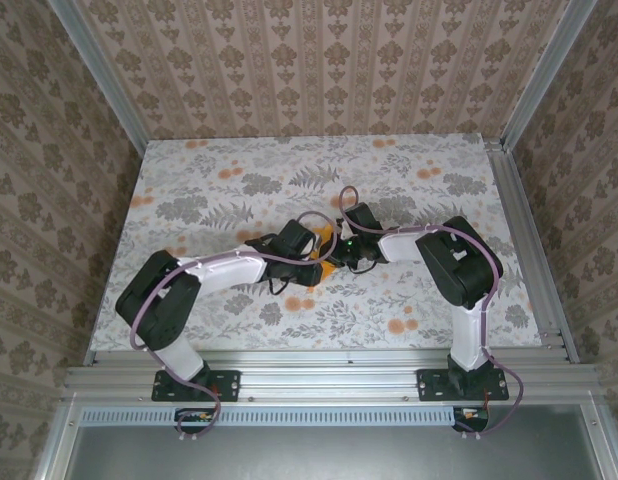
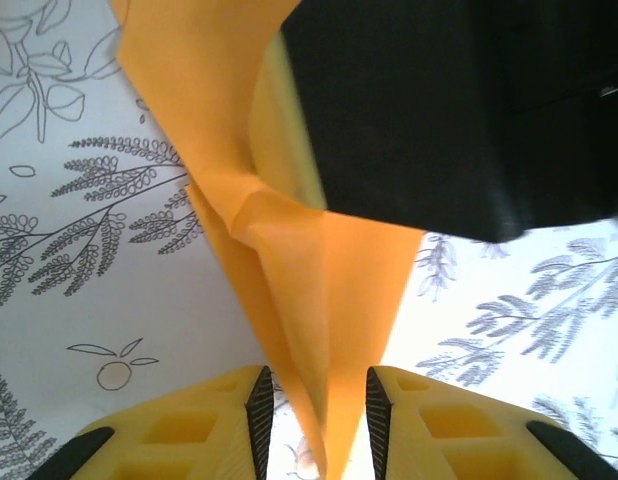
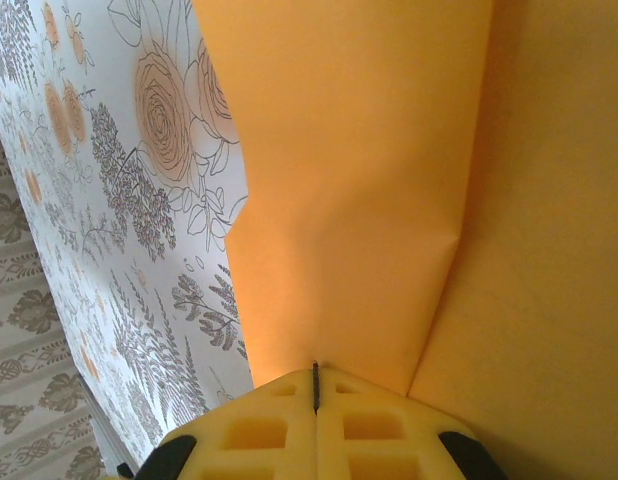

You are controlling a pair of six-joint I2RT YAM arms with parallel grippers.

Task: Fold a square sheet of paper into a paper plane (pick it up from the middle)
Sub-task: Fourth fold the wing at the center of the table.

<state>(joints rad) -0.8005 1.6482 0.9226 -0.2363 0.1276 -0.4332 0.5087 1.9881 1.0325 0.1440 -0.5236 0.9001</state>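
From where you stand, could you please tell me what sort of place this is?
Probably an enclosed robot test booth: patterned walls box in a floral table, and a metal frame carries the left arm and right arm.

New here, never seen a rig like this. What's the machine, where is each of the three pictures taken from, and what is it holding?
The machine is two robot arms bolted side by side at the near edge of a table: the left arm and the right arm. The wide picture comes from a fixed camera above and behind them. The other two come from a camera on each wrist, looking out past that arm's own yellow grasping end. The table has a flower-printed cover. Between the arm tips is one orange paper sheet, already creased. The right tool is shut and seems to pinch the sheet's edge. The left tool is open, with a folded strip of the sheet running through its gap. I can't tell whether it touches the paper.
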